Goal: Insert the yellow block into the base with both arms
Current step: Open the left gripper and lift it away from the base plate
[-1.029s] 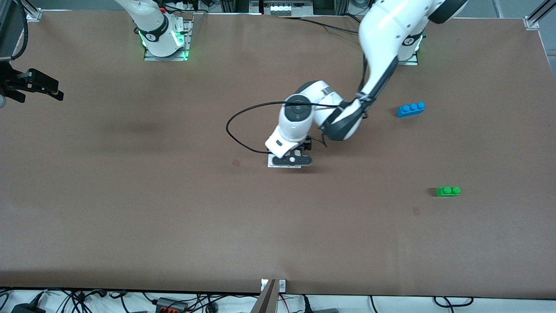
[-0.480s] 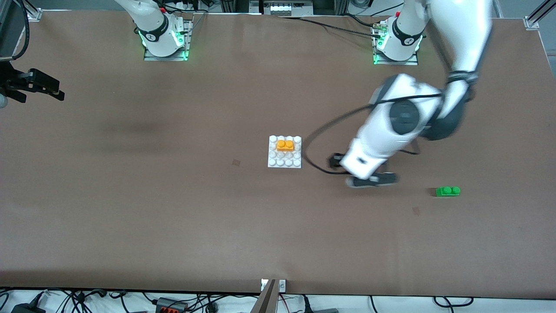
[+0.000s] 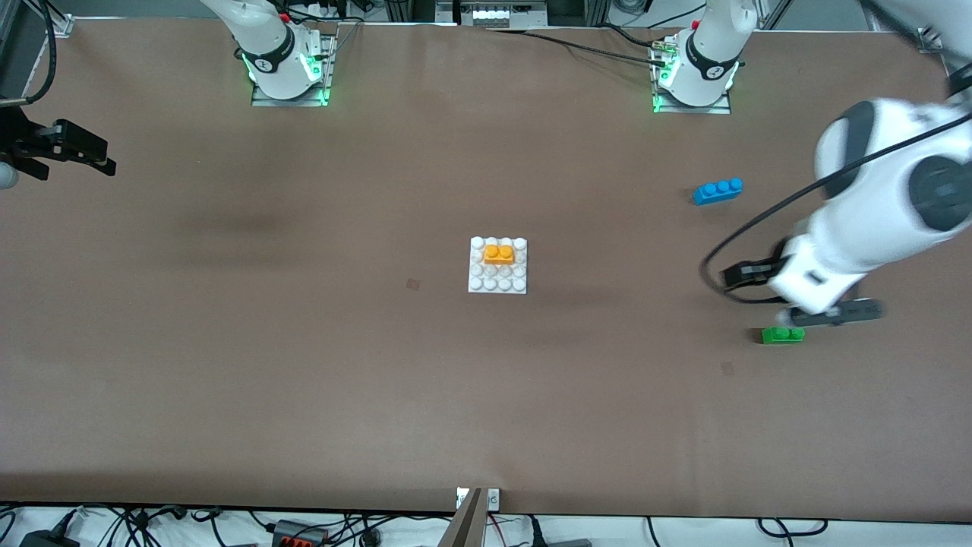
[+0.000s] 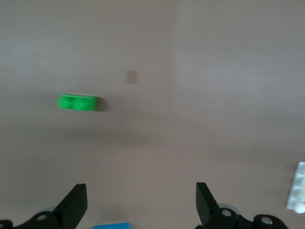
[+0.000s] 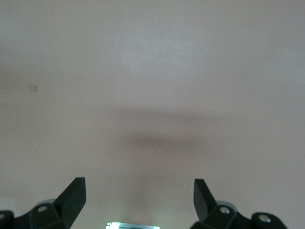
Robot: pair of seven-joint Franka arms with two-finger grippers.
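The yellow block (image 3: 499, 254) sits pressed on the white base (image 3: 486, 282) in mid-table, along the base's row second from the robots. My left gripper (image 3: 835, 313) is open and empty, up over the table just beside the green brick (image 3: 783, 334), toward the left arm's end. Its wrist view shows its open fingers (image 4: 76, 202), the green brick (image 4: 77, 102) and a corner of the base (image 4: 298, 193). My right gripper (image 5: 138, 195) is open and empty, held high over bare table toward the right arm's end, where it waits.
A blue three-stud brick (image 3: 717, 191) lies farther from the front camera than the green brick, near the left arm's base; it also shows in the left wrist view (image 4: 111, 226). A black cable (image 3: 729, 258) loops from the left wrist.
My left gripper has left the base, where the yellow block now stays uncovered, and swung fast toward the left arm's end of the table to beside the green brick. The right arm barely moved.
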